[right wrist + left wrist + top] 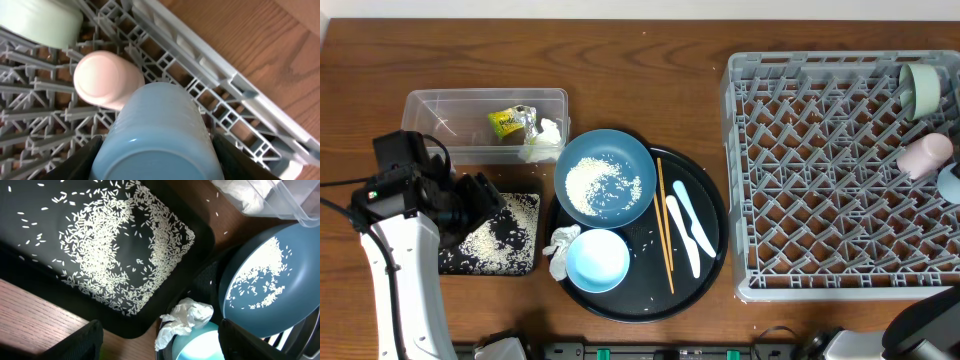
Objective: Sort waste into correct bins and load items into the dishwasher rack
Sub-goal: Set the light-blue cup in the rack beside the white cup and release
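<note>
Left gripper (480, 200) hangs released over the black tray (30, 260) of rice (100, 255) at 8 o'clock. Right gripper (160, 165) clasps one blue cup (155, 135) in the rack (820, 200) at 3 o'clock, beside one pink cup (105, 80) and one green bowl (40, 20). The round tray (645, 300) carries one dish (620, 150), one pale bowl (598, 258), two chopsticks (665, 225), two utensils (692, 235) and one tissue (563, 242). The tub (440, 110) at 10 o'clock holds one wrapper (505, 122) — print unreadable.
</note>
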Tool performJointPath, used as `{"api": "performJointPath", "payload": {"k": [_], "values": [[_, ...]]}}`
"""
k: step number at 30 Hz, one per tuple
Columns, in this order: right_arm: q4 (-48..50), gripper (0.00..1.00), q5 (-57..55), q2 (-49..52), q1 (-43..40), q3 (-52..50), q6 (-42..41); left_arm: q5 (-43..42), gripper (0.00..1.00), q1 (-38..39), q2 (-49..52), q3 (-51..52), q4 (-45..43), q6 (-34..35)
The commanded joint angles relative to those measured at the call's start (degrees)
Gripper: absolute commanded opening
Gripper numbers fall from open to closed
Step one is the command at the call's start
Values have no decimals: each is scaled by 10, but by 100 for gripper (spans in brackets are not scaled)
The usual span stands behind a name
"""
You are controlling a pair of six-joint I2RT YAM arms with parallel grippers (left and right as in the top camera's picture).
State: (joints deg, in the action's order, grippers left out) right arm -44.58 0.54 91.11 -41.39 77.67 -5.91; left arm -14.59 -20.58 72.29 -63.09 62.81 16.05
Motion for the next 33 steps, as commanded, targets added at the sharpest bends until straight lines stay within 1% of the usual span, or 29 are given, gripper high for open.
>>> {"api": "performJointPath", "payload": {"k": [1, 10, 14, 16, 19, 22, 23, 33], "values": [[-16, 39, 9, 3, 2, 9, -9, 8, 75, -2, 4, 1, 1, -6], [-24, 36, -8, 41, 1, -12, -9, 8, 75, -2, 4, 1, 2, -6], [-19, 36, -8, 56, 1, -13, -9, 8, 75, -2, 4, 1, 4, -6], [-18, 38, -8, 60, 1, -13, -9, 8, 75, -2, 4, 1, 4, -6], [-19, 45, -7, 62, 1, -13, -9, 8, 75, -2, 4, 1, 4, -6], [-19, 64, -7, 63, 1, -13, -9, 8, 75, -2, 4, 1, 4, -6], [-19, 65, -7, 63, 1, -13, -9, 8, 75, -2, 4, 1, 4, -6], [-17, 70, 3, 62, 2, -13, -9, 8, 75, -2, 4, 1, 4, -6]]}}
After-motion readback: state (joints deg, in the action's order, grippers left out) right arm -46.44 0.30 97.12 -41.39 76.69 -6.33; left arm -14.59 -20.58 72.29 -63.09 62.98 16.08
